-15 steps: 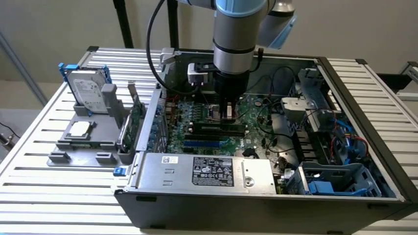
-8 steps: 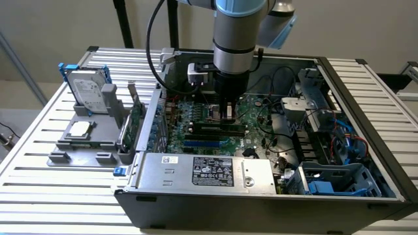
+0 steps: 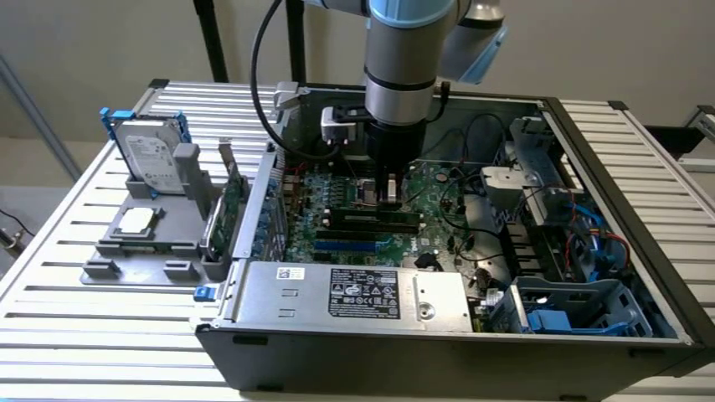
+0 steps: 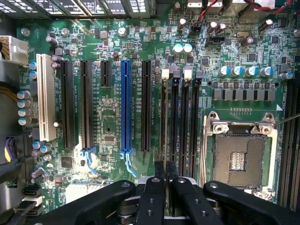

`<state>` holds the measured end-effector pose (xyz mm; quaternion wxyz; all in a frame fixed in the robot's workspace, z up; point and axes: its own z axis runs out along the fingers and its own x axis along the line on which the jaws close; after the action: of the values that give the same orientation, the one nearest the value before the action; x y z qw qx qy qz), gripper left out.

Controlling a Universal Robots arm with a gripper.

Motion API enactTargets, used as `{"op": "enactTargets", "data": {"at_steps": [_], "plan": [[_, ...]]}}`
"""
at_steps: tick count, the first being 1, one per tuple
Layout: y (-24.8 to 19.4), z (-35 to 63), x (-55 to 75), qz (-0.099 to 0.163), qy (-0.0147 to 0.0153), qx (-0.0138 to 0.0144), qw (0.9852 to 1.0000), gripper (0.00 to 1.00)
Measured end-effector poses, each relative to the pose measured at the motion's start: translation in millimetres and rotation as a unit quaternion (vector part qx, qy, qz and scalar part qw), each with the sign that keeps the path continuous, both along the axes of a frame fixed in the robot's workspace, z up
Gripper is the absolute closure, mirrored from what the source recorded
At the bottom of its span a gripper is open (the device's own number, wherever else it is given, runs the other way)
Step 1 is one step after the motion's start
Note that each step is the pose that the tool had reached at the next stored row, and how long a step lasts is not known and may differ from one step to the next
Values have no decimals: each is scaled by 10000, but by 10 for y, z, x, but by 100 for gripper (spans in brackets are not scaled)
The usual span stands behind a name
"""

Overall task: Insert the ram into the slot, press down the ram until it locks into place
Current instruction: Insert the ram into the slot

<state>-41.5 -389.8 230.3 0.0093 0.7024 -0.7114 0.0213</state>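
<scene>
Open computer case [image 3: 447, 356], gripper [image 3: 390, 199] above slots [image 4: 174, 117]

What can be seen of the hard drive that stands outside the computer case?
The hard drive is a flat box of silver-grey metal with a white printed label on its face. A blue plastic frame runs round its edge. It stands on edge, leaning back a little, in a grey plastic holder on the slatted table, at the exterior view's left of the computer case. Only frame and holder seem to touch it; the gripper is apart, inside the case.
</scene>
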Motion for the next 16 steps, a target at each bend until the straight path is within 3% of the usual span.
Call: {"op": "enactTargets", "data": {"at_steps": [16], "plan": [[1, -15, 0, 2, -1, -37, 10000, 87]]}}
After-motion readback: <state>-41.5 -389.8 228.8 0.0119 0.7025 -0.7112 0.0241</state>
